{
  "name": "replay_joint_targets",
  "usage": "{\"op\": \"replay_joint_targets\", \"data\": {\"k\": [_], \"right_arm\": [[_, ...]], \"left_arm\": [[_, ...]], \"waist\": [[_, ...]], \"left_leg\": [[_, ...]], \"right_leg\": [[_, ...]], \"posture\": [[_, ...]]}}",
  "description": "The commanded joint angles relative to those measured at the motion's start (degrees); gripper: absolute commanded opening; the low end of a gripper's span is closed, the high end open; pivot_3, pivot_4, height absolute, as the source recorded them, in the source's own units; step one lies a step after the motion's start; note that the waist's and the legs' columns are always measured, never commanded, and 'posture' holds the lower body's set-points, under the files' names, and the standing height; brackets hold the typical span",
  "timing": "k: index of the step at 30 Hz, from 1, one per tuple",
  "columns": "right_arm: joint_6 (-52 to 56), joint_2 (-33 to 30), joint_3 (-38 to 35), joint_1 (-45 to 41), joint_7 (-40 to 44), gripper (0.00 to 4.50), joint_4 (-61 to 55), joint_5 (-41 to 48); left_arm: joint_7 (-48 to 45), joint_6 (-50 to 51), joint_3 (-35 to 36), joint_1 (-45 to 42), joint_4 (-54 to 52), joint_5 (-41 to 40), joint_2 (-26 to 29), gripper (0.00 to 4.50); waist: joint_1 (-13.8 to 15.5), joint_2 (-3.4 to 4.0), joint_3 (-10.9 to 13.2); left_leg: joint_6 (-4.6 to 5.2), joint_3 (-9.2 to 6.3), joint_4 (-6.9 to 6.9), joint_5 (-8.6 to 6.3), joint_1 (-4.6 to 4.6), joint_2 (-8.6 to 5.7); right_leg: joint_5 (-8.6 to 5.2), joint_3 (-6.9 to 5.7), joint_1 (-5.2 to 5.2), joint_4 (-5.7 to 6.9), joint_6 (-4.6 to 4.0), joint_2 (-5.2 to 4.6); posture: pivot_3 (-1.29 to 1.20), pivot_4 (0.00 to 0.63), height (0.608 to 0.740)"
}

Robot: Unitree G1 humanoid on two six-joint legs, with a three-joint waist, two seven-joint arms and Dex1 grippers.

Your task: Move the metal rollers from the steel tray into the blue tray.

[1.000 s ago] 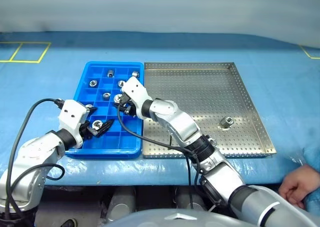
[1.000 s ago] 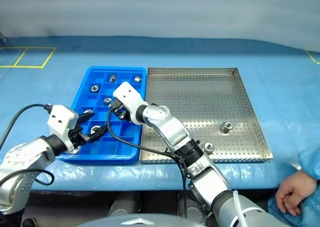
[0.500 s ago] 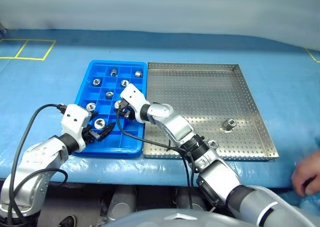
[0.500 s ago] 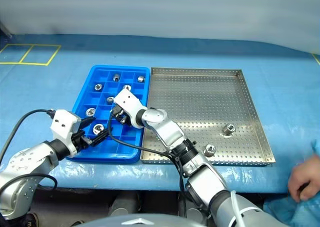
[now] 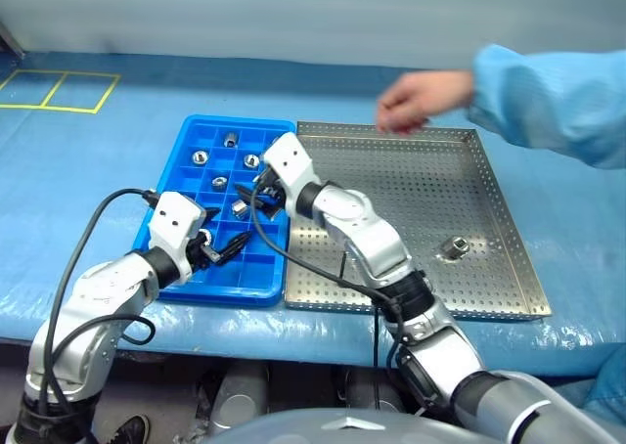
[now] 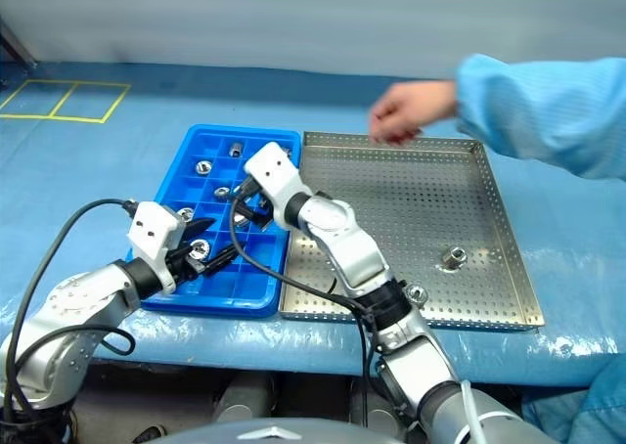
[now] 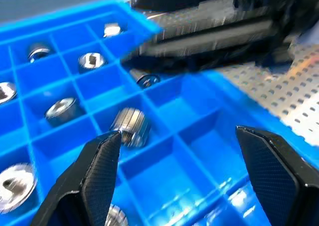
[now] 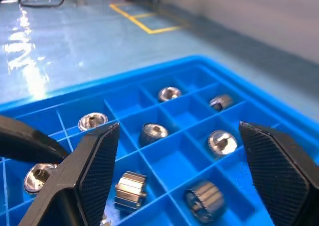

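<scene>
The blue tray (image 6: 223,297) lies just left of the steel tray (image 6: 489,231), touching it; the right gripper (image 8: 177,178), only partly open a second ago, now stands with jaws wide and empty over the blue tray, so a roller has likely just dropped in. The left gripper (image 7: 187,173) also hangs open and empty there; two metal rollers (image 6: 453,258) remain near the steel tray's front edge. A person's hand (image 5: 416,102) has come in above its far rim.

The left gripper (image 7: 182,159) gapes over the blue tray (image 7: 199,121) holding metal rollers (image 7: 130,127).
</scene>
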Motion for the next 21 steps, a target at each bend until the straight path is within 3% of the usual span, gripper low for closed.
{"op": "replay_joint_targets", "data": {"k": [1, 9, 21], "right_arm": [[8.05, -6.07, -1.54, 6.00, -0.44, 4.03, -12.32, -1.13], [21.48, -14.23, -7.41, 18.29, -5.08, 4.03, -26.57, -1.57], [33.52, -22.15, -15.02, 30.20, -4.35, 4.03, -41.35, 2.19]], "left_arm": [[-1.16, -1.50, -4.18, -3.11, 2.51, 0.29, -1.70, 4.00], [-4.64, -4.26, -11.72, -10.34, 9.00, 1.78, -4.73, 4.00], [-7.94, -5.67, -14.75, -13.69, 12.49, 2.76, -5.56, 4.00]], "waist": [[0.03, 0.02, 0.00], [-3.30, 0.05, 0.01], [-5.37, 0.05, 0.02]], "left_leg": [[0.00, -0.01, 0.01, 0.00, -0.01, -0.01], [0.01, 0.02, 0.03, 0.01, 0.04, 0.02], [0.03, 0.03, 0.06, 0.00, 0.01, 0.00]], "right_leg": [[-0.02, -0.01, 0.02, -0.01, -0.02, -0.01], [-0.06, 0.00, -0.01, 0.07, -0.05, 0.02], [-0.22, 0.06, 0.01, 0.06, 0.24, 0.02]], "posture": [[0.08, 0.150, 0.740], [-0.03, 0.150, 0.740], [-0.10, 0.150, 0.740]]}}
